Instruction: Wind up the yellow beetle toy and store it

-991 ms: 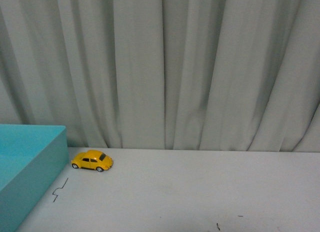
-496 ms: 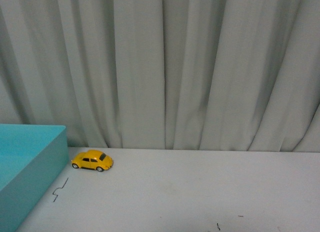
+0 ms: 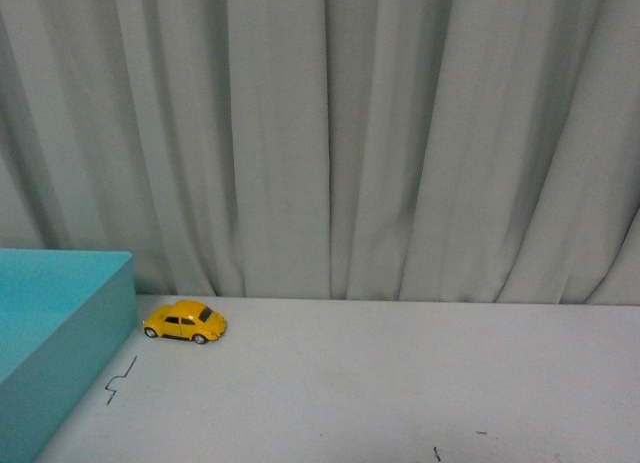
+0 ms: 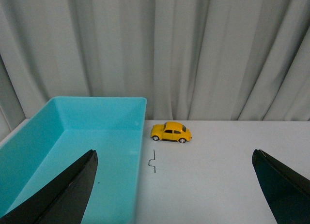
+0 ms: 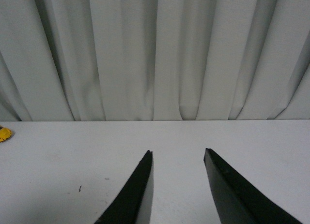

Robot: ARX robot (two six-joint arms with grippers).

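The yellow beetle toy (image 3: 185,321) stands on its wheels on the white table, far left, close to the curtain and right beside the teal box (image 3: 60,328). It also shows in the left wrist view (image 4: 171,132), well ahead of my left gripper (image 4: 174,156), which is wide open and empty. In the right wrist view only a yellow sliver of the toy (image 5: 4,133) shows at the picture's edge. My right gripper (image 5: 178,151) is open and empty over bare table. Neither gripper shows in the front view.
The teal box (image 4: 77,132) is open-topped and empty inside. A small black squiggle mark (image 3: 120,379) lies on the table beside the box. Small dark specks (image 3: 436,451) mark the table nearer me. A grey pleated curtain (image 3: 330,133) closes off the back.
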